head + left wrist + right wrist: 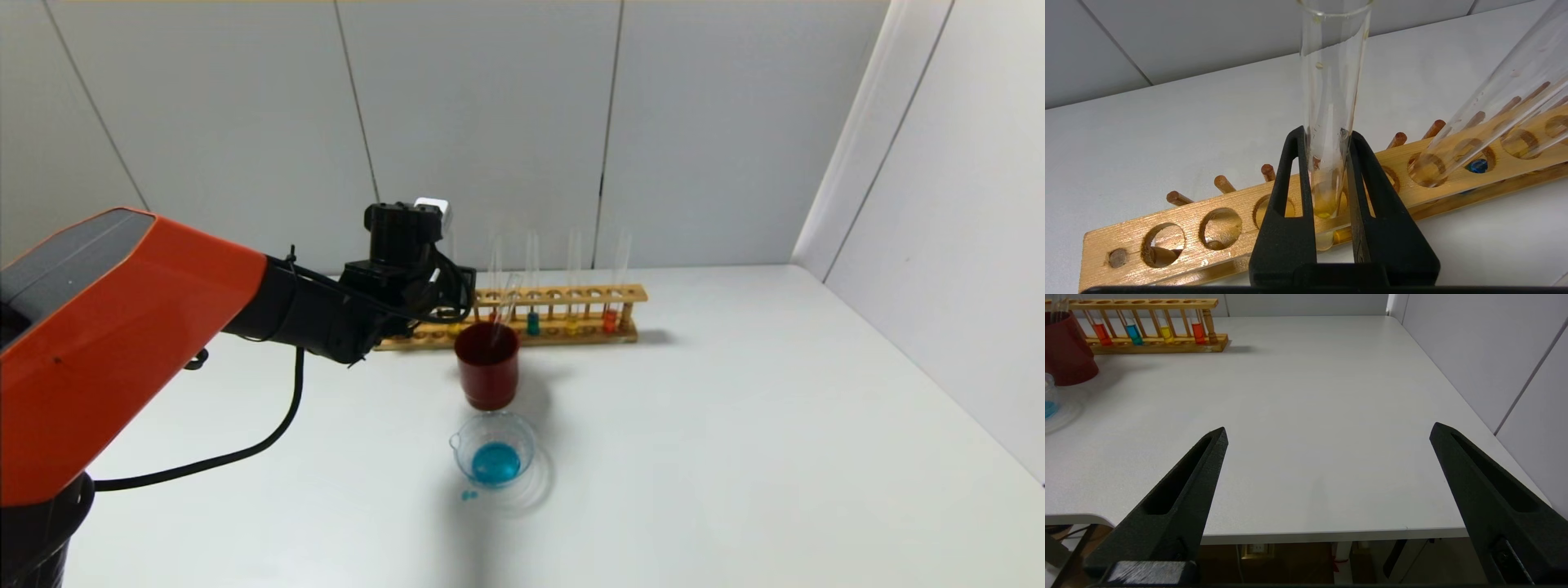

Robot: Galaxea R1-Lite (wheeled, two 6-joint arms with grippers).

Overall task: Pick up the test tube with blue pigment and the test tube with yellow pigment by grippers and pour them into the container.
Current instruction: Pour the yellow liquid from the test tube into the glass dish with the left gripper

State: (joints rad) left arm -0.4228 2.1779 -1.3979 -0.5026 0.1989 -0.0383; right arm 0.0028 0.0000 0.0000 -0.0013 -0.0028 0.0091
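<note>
My left gripper (1327, 132) is shut on the test tube with yellow pigment (1331, 81), its fingers pressing the glass on both sides just above the wooden rack (1229, 204). The tube stands upright in a rack hole, a little yellow liquid at its bottom. In the head view the left gripper (408, 269) is at the rack's (629, 292) left part. A test tube with blue pigment (532, 322) stands farther right in the rack. The container (494, 449), a low glass beaker, holds blue liquid near the table's front. My right gripper (1329, 428) hangs open over the table's near edge.
A dark-red cup (487, 363) with empty tubes leaning in it stands between rack and container. The rack also holds a red tube (1102, 332), another yellow tube (1166, 332) and an orange-red one (1198, 332). Blue droplets (468, 495) lie beside the container. An empty tube (1494, 102) leans near the left gripper.
</note>
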